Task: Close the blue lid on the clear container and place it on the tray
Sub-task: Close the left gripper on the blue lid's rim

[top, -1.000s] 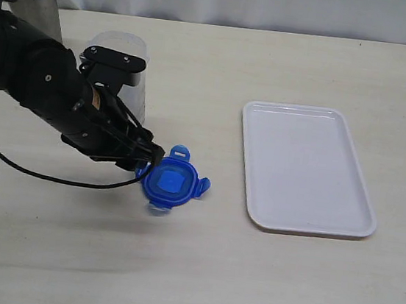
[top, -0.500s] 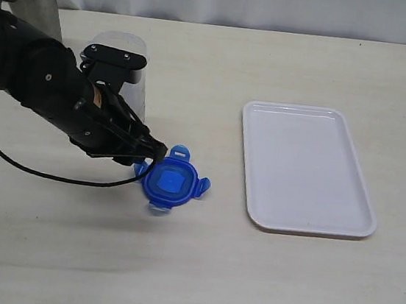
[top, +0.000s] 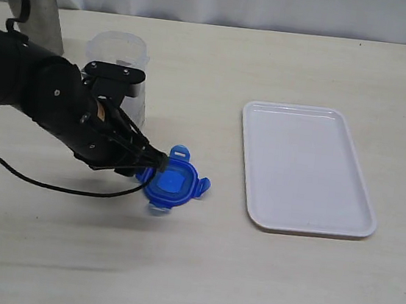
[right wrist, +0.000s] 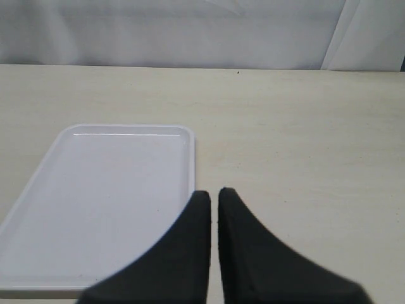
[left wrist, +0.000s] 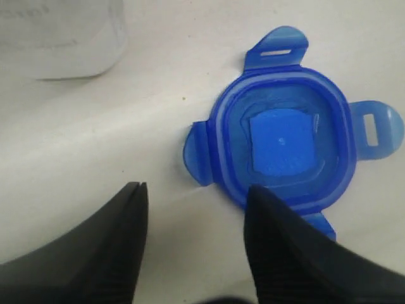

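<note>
The blue lid [top: 172,185] lies flat on the table left of the tray [top: 305,168], its four flaps spread out. My left gripper [top: 159,163] is low at the lid's left edge. In the left wrist view the left gripper [left wrist: 195,190] is open: one finger overlaps the rim of the blue lid [left wrist: 288,142], the other is over bare table, and only table shows between them. The clear container [top: 120,56] stands upright behind the left arm, and its base [left wrist: 60,31] shows beyond the lid. My right gripper [right wrist: 214,193] is shut and empty, beside the tray [right wrist: 95,202].
A grey metal cup [top: 32,1] stands at the back left, beside the clear container. A black cable [top: 37,176] trails from the left arm across the table. The right arm does not show in the exterior view.
The left arm has dropped lower and its fingertips have slid down onto the lid's left edge. Its jaws have narrowed. The lid has barely shifted.
</note>
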### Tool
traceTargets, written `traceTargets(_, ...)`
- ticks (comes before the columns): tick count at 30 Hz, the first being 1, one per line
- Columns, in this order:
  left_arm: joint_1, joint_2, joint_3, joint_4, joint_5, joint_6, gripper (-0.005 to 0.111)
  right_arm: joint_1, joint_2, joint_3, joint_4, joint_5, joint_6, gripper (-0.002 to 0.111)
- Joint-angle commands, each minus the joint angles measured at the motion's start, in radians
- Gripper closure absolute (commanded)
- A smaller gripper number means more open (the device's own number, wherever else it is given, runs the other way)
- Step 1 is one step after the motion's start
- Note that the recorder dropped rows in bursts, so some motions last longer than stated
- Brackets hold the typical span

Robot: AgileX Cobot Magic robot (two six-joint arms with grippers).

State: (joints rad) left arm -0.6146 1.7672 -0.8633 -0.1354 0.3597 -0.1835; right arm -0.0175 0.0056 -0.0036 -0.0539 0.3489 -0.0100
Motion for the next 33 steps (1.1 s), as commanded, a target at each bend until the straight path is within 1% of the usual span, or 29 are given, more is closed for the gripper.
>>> traceTargets(1,-0.003,0.013,0.003,-0.012,-0.069,0.003,0.062,-0.003,-0.006,0.004,-0.004,-0.003,-0.004,0.104)
traceTargets(5,-0.003,0.022,0.003,-0.016,-0.111,0.003,0.062,-0.003,-0.006,0.004,-0.004,-0.003,-0.004,0.104)
traceTargets(13,-0.003,0.083,0.003,-0.016,-0.104,0.003,0.063,-0.003,-0.006,0.004,-0.004,-0.003,-0.004,0.104)
traceTargets(16,-0.003,0.104,0.003,-0.044,-0.118,0.003,0.063,-0.003,-0.006,0.004,-0.004,-0.003,-0.004,0.104)
traceTargets(26,-0.003,0.106,0.003,-0.098,-0.156,0.003,0.063,-0.003,-0.006,0.004,-0.004,-0.003,-0.004,0.104)
traceTargets(33,-0.025,0.106,0.003,-0.086,-0.156,0.003,0.063,-0.003,-0.006,0.004,-0.004,-0.003,-0.004,0.104)
